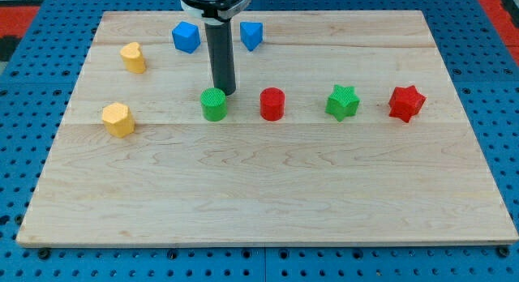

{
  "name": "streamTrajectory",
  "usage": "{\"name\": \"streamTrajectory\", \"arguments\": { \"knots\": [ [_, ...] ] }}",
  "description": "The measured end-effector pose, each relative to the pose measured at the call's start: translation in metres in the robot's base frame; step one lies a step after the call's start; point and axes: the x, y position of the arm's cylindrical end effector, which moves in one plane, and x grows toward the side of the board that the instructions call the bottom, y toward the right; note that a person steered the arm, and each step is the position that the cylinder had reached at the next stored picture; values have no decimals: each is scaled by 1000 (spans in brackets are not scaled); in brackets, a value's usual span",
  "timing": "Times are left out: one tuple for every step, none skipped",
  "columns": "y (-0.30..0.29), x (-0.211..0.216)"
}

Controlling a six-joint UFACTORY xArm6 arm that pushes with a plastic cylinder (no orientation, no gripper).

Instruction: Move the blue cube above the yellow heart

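Note:
The blue cube [186, 36] sits near the view's top, left of centre. The yellow heart [134, 57] lies left of it and a little lower, near the board's left edge. My tip [227, 91] rests on the board just above and right of the green cylinder [214, 104], below and to the right of the blue cube, not touching it. The rod rises straight up between the blue cube and a second blue block [251, 35].
A yellow hexagonal block [118, 119] lies at the left. A red cylinder [272, 104], a green star [342, 102] and a red star [406, 103] stand in a row to the right of the green cylinder. The wooden board [268, 201] lies on a blue pegboard.

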Motion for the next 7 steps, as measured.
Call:
{"name": "streamTrajectory", "arguments": {
  "knots": [
    [36,-43],
    [38,-93],
    [-1,-103],
    [-17,-129],
    [-47,-130],
    [-59,-127],
    [-47,-103]
  ]
}}
